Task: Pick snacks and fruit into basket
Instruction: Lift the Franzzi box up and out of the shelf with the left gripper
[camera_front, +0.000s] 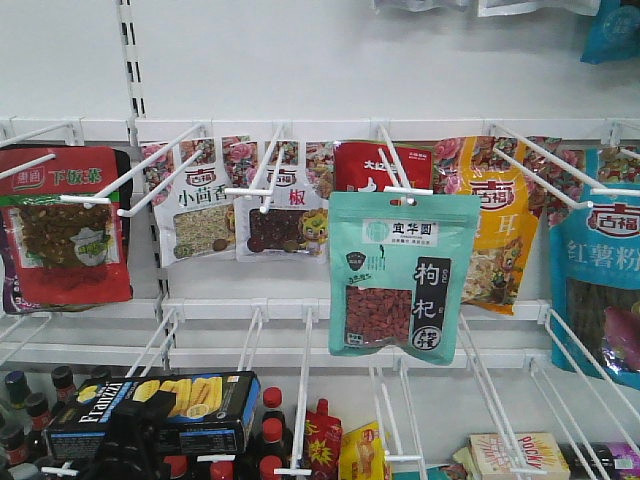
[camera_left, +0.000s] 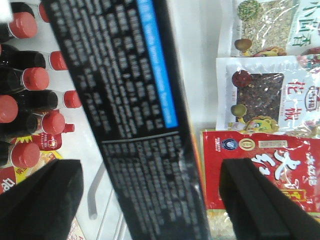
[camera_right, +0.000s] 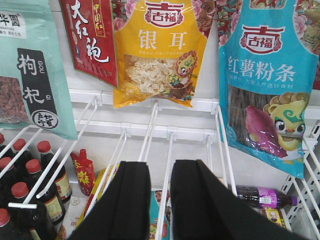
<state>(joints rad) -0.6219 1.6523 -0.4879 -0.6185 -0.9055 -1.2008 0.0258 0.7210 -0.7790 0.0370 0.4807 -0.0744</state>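
Lighting is bright and even, washing the white back wall (camera_front: 350, 60) almost featureless with only faint, soft shadows on it, while in the left wrist view the cookie box (camera_left: 135, 115) is blurred by closeness and glare streaks the clear pouch (camera_left: 260, 85) at 2 o'clock.

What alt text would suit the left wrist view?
A black box with a blue stripe sits tilted between the open jaws of the left gripper. On the picture's left are red-capped dark bottles, on its right food pouches.
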